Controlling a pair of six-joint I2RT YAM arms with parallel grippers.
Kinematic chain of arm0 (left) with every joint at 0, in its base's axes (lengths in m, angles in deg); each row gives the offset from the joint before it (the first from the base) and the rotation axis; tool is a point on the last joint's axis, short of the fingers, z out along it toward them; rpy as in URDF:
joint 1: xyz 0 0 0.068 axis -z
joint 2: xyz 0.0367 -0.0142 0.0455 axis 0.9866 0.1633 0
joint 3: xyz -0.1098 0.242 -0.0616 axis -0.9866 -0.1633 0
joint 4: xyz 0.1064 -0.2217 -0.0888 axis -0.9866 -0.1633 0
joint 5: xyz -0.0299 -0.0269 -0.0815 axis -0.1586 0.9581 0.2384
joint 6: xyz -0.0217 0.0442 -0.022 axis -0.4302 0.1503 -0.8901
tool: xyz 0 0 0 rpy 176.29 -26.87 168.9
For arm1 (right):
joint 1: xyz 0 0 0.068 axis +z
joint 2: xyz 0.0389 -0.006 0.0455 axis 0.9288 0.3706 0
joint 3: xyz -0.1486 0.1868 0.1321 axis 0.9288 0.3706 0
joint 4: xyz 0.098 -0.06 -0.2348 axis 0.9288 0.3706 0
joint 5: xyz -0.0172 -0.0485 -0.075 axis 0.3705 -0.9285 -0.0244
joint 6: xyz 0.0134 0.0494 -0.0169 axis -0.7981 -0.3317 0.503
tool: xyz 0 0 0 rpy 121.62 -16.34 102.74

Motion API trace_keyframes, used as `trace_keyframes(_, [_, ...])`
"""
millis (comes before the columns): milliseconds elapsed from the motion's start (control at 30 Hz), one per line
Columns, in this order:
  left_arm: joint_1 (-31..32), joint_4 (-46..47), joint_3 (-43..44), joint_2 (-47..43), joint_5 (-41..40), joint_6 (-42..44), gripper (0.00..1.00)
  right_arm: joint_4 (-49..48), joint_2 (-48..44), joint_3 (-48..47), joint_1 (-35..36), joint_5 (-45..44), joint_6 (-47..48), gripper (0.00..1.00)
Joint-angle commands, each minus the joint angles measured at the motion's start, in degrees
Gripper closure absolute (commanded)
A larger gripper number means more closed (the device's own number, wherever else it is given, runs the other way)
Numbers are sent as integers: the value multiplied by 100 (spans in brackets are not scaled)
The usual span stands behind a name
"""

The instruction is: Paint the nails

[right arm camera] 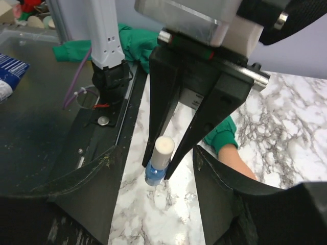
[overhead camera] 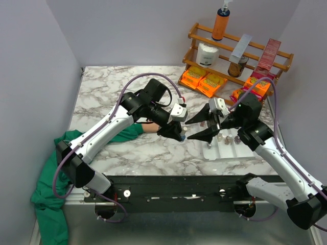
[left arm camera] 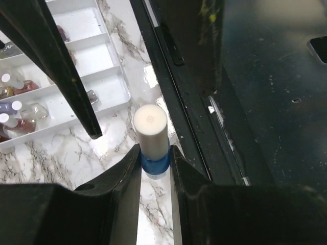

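The left fingers (left arm camera: 122,178) pinch a blue nail-polish bottle (left arm camera: 155,164) upright above the tabletop (overhead camera: 102,87). The right fingers (right arm camera: 102,189) are spread round its white cap (right arm camera: 163,147), which is still on. The fake hand (right arm camera: 237,166) lies just beside them, its nails hidden, so painting looks unstarted.

Robot lab rig: marble-print table (overhead camera: 102,97), plain grey walls (overhead camera: 143,30), wooden prop rack (overhead camera: 192,33).

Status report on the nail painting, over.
Left pincer shut on blue polish bottle. Right pincer open, near its white cap. Fake hand partly under left arm, nails hidden.
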Motion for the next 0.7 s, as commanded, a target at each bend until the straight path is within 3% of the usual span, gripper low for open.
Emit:
trace_keyframes(0, [39,-374,258,-132,503,371,100,298,167,-214,-19,516,186,39])
trace_keyframes(667, [135,-392,302,-35,511,336,100,61,571,-302,306,639,2,57])
